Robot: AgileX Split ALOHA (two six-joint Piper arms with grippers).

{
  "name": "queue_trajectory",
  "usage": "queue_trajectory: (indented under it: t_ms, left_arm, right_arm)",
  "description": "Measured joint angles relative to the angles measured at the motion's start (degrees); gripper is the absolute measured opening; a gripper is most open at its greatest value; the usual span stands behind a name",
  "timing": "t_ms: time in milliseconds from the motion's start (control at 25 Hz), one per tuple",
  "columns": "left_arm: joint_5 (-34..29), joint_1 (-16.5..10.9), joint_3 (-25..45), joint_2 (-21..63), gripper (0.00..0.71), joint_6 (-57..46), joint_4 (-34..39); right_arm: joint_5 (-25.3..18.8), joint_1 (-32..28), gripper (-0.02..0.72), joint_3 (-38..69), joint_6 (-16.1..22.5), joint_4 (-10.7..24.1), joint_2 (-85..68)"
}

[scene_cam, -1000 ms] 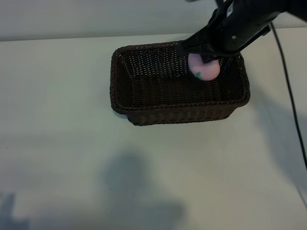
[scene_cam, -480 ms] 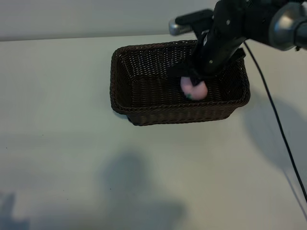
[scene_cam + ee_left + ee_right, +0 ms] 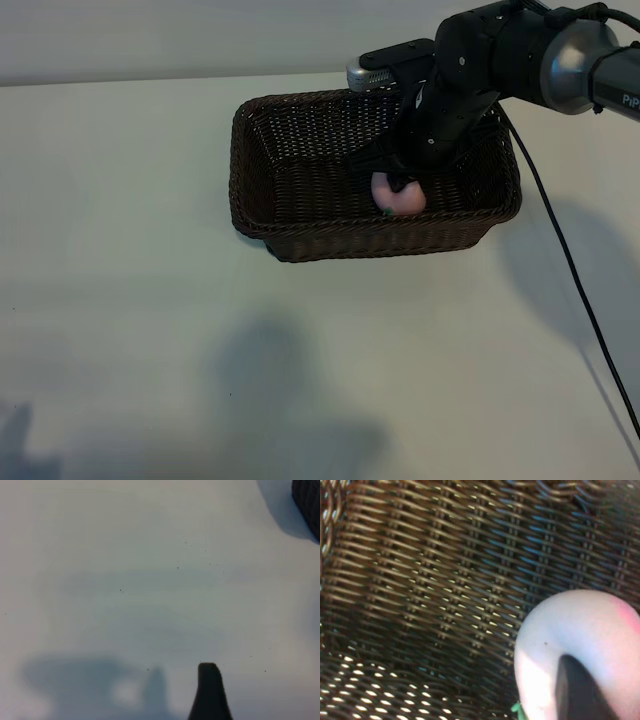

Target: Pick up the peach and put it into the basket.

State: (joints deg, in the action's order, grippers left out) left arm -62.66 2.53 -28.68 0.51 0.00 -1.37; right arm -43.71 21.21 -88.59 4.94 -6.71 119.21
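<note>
Dark-brown woven wicker basket (image 3: 300,180) sits on the pale tabletop (image 3: 120,300). Inside it, toward its right end, the small round pale-pink peach (image 3: 398,195) lies beneath the black right hand (image 3: 405,180); whether that hand grips it cannot be told. Left hand (image 3: 210,692) hangs wide above bare tabletop beside the basket.

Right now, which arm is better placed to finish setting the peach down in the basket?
The right arm. Its claw is already down inside the basket, right at the peach. The left claw hangs over bare table, off to the side of the basket.
</note>
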Motion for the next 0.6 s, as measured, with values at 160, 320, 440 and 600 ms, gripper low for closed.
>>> queue_trajectory:
  t_ms: [160,320,440,600]
  left_arm:
    - [0.00,0.00,0.00,0.00,0.530,0.00,0.00]
    - [0.00,0.00,0.00,0.00,0.530,0.00,0.00]
    - [0.00,0.00,0.00,0.00,0.530,0.00,0.00]
    - [0.00,0.00,0.00,0.00,0.530,0.00,0.00]
  right_arm:
    - [-1.14,0.00,0.421,0.00,-1.80,-0.23,0.00]
    - [-2.71,0.00,0.602,-0.77,-3.33,-0.30,-0.71]
    - [-4.90,0.00,0.637,-4.20,-3.76,-0.36,-1.59]
    - [-8.33,0.00,0.615,-9.51,-3.96,-0.41,-2.34]
